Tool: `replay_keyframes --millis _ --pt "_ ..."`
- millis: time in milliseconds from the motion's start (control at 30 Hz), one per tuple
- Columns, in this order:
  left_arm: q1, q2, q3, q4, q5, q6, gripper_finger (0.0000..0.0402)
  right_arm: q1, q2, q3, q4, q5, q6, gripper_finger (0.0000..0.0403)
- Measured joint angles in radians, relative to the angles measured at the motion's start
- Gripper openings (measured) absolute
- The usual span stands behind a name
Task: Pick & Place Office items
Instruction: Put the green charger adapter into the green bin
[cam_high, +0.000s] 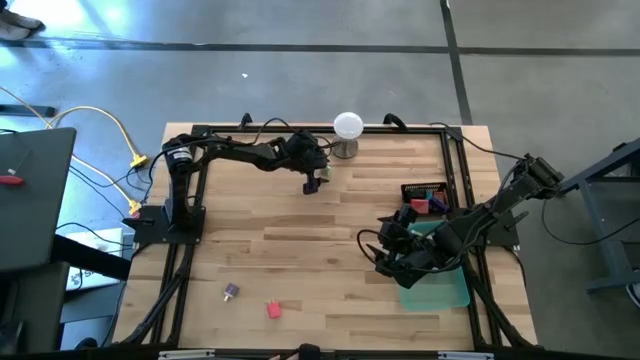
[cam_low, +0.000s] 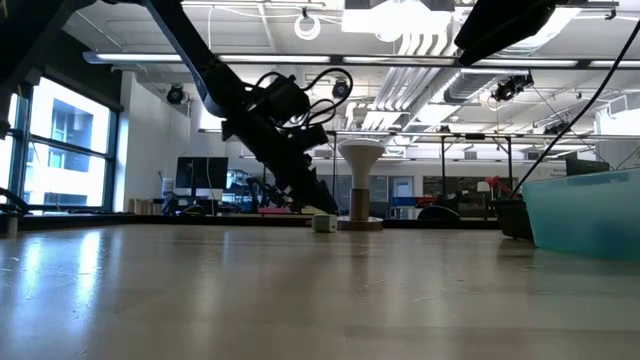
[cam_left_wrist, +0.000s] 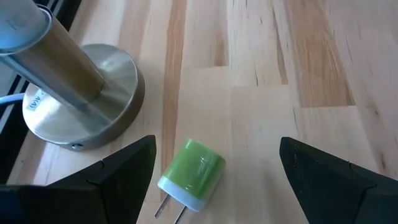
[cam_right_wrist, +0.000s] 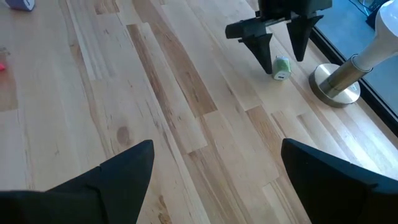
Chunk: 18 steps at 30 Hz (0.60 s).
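A small pale green plug-shaped piece (cam_left_wrist: 191, 174) lies on its side on the wooden table (cam_high: 300, 250) near the far edge, just beside the round metal base of the stand (cam_left_wrist: 84, 106) that carries a white ball (cam_high: 347, 125). It is a stubby rounded block with a whitish end cap and two thin metal prongs sticking out of that cap, so its long axis runs flat along the table surface. The left gripper (cam_high: 313, 180) hangs directly over it with its two dark fingers spread wide, one on each side of the piece and not touching it; in the left wrist view the piece sits between the fingers, closer to one of them than to the other. The left arm is plainly the nearer one. A downward move would likely need the fingers centred on the piece before they close across its short width. The right gripper (cam_high: 392, 250) sits well apart near the right edge, also spread wide and holding nothing, beside a translucent green tray (cam_high: 445, 290). A purple piece (cam_high: 231, 291) and a red piece (cam_high: 273, 310) lie near the front edge, and several more pieces (cam_high: 425, 203) are grouped at the right edge beyond the tray.
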Motion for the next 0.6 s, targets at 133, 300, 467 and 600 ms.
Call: replay_keyframes --millis 133,300,467,600 --pt "0.001 0.0 0.0 -0.003 0.0 -0.007 0.0331 0.0 0.0 0.0 0.0 0.0 0.0 0.0341" --pt "0.005 0.0 0.0 -0.003 -0.001 -0.067 0.0332 0.0 0.0 0.0 0.0 0.0 0.0 0.0341" --pt "0.014 0.0 0.0 -0.007 -0.002 -0.098 0.0332 0.0 0.0 0.0 0.0 0.0 0.0 0.0341" --pt "0.016 0.0 0.0 -0.007 -0.003 -0.1 0.0331 0.0 0.0 0.0 0.0 0.0 0.0 0.0341"
